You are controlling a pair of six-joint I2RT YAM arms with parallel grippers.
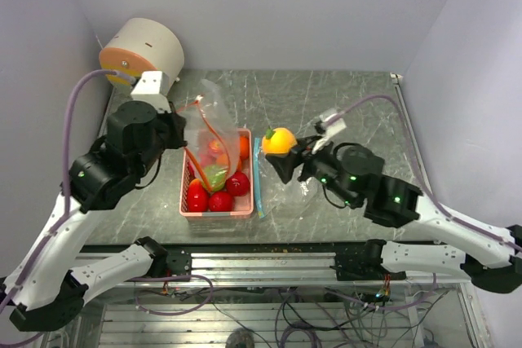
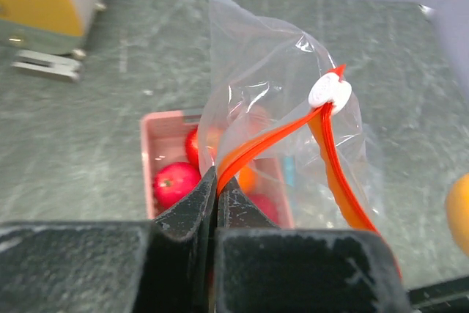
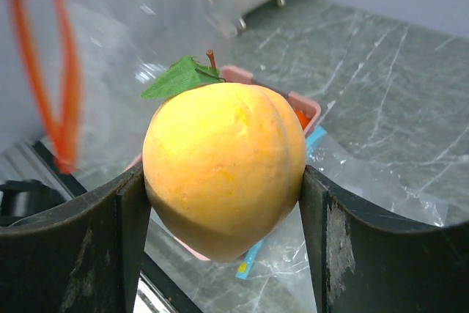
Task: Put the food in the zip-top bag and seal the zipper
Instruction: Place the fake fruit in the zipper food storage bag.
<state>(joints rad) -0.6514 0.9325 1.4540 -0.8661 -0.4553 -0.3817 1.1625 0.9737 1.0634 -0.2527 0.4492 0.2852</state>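
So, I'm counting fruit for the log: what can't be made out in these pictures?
- Top view: the held bag covers part of the pink basket, so its fruit can't be counted.
- Left wrist: left gripper hides the basket's near end.
- Right wrist: the yellow-orange fruit blocks the basket; the orange zipper is blurred.

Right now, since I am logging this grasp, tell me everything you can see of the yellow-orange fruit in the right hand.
The yellow-orange fruit is peach-shaped, with a smooth, matte, plastic-looking skin that shades from yellow to orange. It has a shallow crease down one side, and a green leaf and a short brown stem on top. It sits upright, clamped at its sides by the right hand, and is held off the table just right of the pink basket. Nothing else touches it.
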